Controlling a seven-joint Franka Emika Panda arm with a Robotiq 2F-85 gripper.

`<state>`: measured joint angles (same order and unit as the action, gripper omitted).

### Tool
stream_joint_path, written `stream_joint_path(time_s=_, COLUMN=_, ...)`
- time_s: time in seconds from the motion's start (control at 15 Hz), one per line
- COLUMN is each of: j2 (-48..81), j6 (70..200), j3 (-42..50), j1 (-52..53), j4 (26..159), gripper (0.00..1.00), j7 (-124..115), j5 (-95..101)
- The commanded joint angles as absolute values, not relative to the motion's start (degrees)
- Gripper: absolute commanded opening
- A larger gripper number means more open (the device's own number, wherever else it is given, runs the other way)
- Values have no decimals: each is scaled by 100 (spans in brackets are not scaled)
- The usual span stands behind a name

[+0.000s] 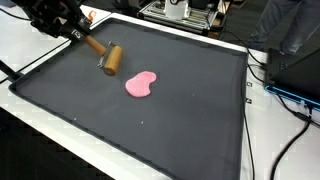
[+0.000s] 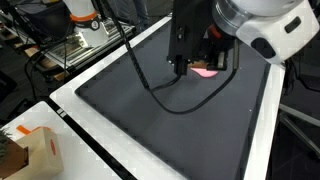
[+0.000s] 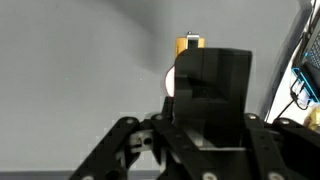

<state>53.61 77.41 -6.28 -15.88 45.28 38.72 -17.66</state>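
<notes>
On a white table (image 1: 30, 110) covered by a dark grey, fine-grained mat (image 1: 150, 130), an exterior view shows the black gripper (image 1: 75, 35) at the mat's far corner, its jaws pinching the end of a wooden roller (image 1: 105, 55). The roller has a slim round handle and a short cylindrical head of yellowish wood, and it slants down from the fingers with the head just above the mat. A flat, smooth, pink kidney-shaped piece (image 1: 142, 85) lies near the head, apart from it, towards the mat's middle. Black cables (image 1: 285, 95) trail over the table edge beside the mat.

From the opposite side, an exterior view has the glossy white arm (image 2: 265, 25) filling the upper corner, with the gripper (image 2: 190, 58) hanging dark below it. The arm's body hides most of the roller and part of the pink kidney-shaped piece (image 2: 205, 71). A black cable (image 2: 160, 100) loops down from the wrist over the mat (image 2: 150, 130). A brown cardboard box (image 2: 35, 150) stands on the table (image 2: 90, 135), off the mat's corner.

Up close, the wrist view is blocked by the gripper's own boxy black body and linkages. Only a yellowish stub of the wooden roller (image 3: 190, 43) shows above it, against the plain grey mat (image 3: 70, 60). The cables (image 3: 305, 85) edge the frame, and how the jaws stand cannot be told from this angle.
</notes>
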Motion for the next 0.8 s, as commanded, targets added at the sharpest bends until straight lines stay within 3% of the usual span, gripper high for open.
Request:
stream_joint_path(time_s=0.0, j2=5152, j6=7803, j3=-625, j1=-1474, j4=4608, gripper=24, j7=3980, j5=-1671)
stream_joint_path(time_s=0.73, j2=4386, j6=8444, j3=-523, j1=-742, j4=5111, gripper=24, j7=4409, j5=-709)
